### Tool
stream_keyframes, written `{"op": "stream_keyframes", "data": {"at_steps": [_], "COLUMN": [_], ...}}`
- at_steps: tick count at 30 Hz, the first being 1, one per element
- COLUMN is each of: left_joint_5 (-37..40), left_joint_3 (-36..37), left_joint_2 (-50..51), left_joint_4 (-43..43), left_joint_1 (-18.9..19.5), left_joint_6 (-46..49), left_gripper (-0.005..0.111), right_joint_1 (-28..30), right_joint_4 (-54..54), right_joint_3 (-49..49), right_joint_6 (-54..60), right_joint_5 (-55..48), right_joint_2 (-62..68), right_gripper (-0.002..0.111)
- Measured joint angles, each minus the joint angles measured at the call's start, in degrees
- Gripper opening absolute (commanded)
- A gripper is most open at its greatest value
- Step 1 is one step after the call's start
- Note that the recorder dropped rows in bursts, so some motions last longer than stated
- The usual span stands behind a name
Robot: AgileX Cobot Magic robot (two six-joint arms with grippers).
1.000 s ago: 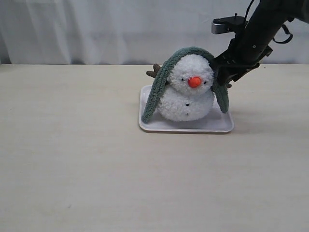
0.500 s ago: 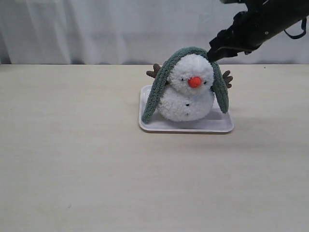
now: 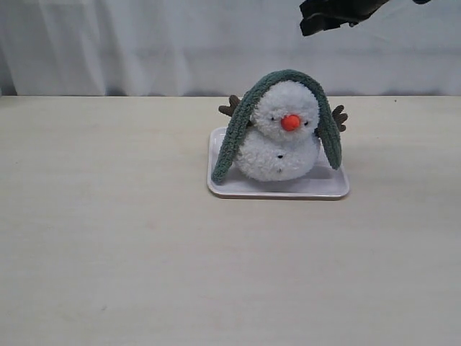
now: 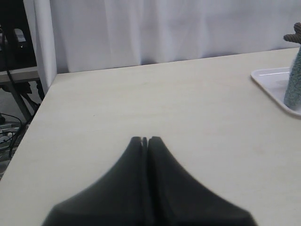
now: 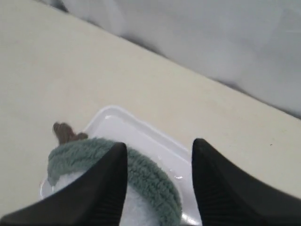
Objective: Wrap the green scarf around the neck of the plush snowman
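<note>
Grey-green fleece, the green scarf (image 3: pixel 232 140) lies draped over the crown of the plush snowman (image 3: pixel 281 151), directly beneath the right end effector (image 5: pixel 159 142), whose jaws stand apart and hold nothing. Both scarf ends hang down the toy's sides towards the white tray (image 3: pixel 331 189), so the snowman's neck (image 3: pixel 277 137) is bare in front. The left end effector (image 4: pixel 145 139), jaws pressed together and empty, is over the bench (image 3: pixel 108 238), well apart from the tray. The draping looks done and the wrapping not. The next move likely calls for gripping the scarf at the crown, drawing the band down off the head, and crossing it at the neck without tipping the toy.
</note>
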State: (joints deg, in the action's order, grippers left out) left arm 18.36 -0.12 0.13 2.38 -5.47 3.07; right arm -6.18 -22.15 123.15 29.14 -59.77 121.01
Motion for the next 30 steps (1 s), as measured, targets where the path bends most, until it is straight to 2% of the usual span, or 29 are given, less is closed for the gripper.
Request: {"op": "stream_keyframes", "data": {"at_steps": [3,9,17,27,30], "left_joint_5": [0.0,0.0,0.0,0.0,0.0], "left_joint_3": [0.0,0.0,0.0,0.0,0.0], "left_joint_2": [0.0,0.0,0.0,0.0,0.0], "left_joint_4": [0.0,0.0,0.0,0.0,0.0], "left_joint_1": [0.0,0.0,0.0,0.0,0.0], "left_joint_6": [0.0,0.0,0.0,0.0,0.0], "left_gripper": [0.000,0.000,0.000,0.000,0.000], "right_joint_1": [0.0,-1.5,-6.5,-6.6,-6.6], "right_joint_4": [-0.1,-4.2,11.1,12.1,12.1], "right_joint_3": [5.8,8.1,8.1,6.3,5.0], "right_joint_6": [5.6,17.4,18.2,20.0,19.7], "right_joint_5": [-7.2,-9.6,-9.8,-9.8,-9.8], "right_joint_2": [2.6,5.3,7.3,7.8,7.8], "right_gripper": [0.040,0.040,0.040,0.040,0.035]}}
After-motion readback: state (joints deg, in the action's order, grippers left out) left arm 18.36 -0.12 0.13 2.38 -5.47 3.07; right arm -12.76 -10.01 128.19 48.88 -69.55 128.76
